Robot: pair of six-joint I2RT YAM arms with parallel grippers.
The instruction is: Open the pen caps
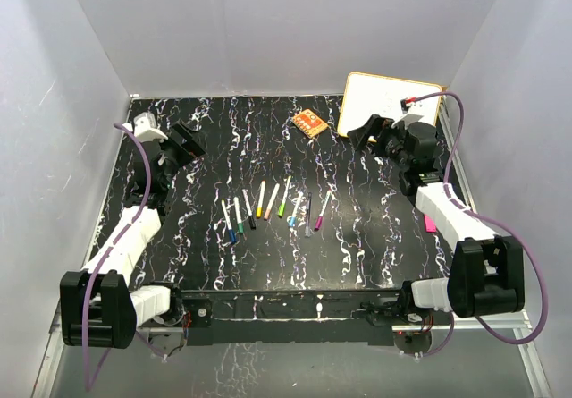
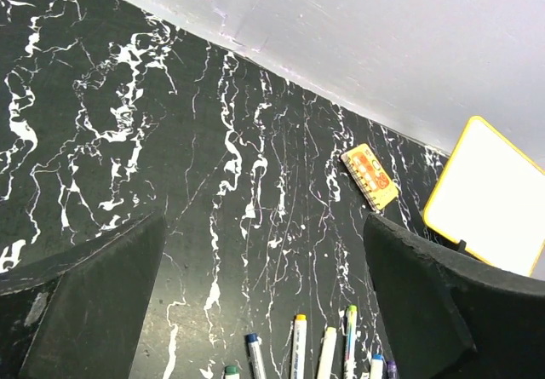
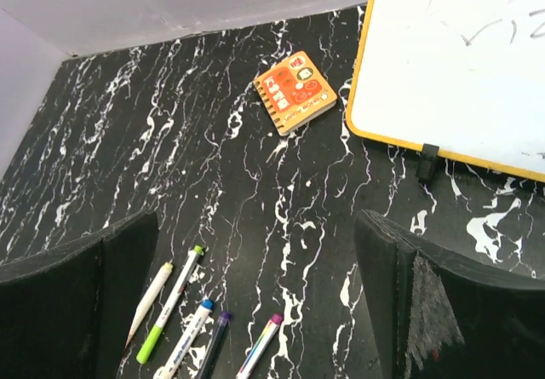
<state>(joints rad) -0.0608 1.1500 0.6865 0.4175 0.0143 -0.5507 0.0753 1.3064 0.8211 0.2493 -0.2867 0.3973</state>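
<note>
Both pincers hang with fingers apart and empty: your left pincer (image 1: pixel 183 140) over the far-left counter (image 1: pixel 357 255), your right pincer (image 1: pixel 371 131) beside the whiteboard (image 1: pixel 389 103); the pen caps (image 1: pixel 271 214) sit on their markers (image 1: pixel 262 197), rowed close together mid-counter, well apart from either pincer; descending wide likely nudges neighbours and sets them rolling; tugging a cap without the other pincer holding the barrel probably just lifts the whole marker.

My bench (image 2: pixel 128 140) looks like smooth black stone veined white, with a dull sheen. The pen caps (image 1: pixel 260 212) are coloured plastic on white barrels (image 1: pixel 263 192). The whiteboard (image 3: pixel 460 55) is glossy (yellow rim). My right hand (image 3: pixel 255 302) has matt black fingers (image 3: pixel 443 311), one scuffed grey.
</note>
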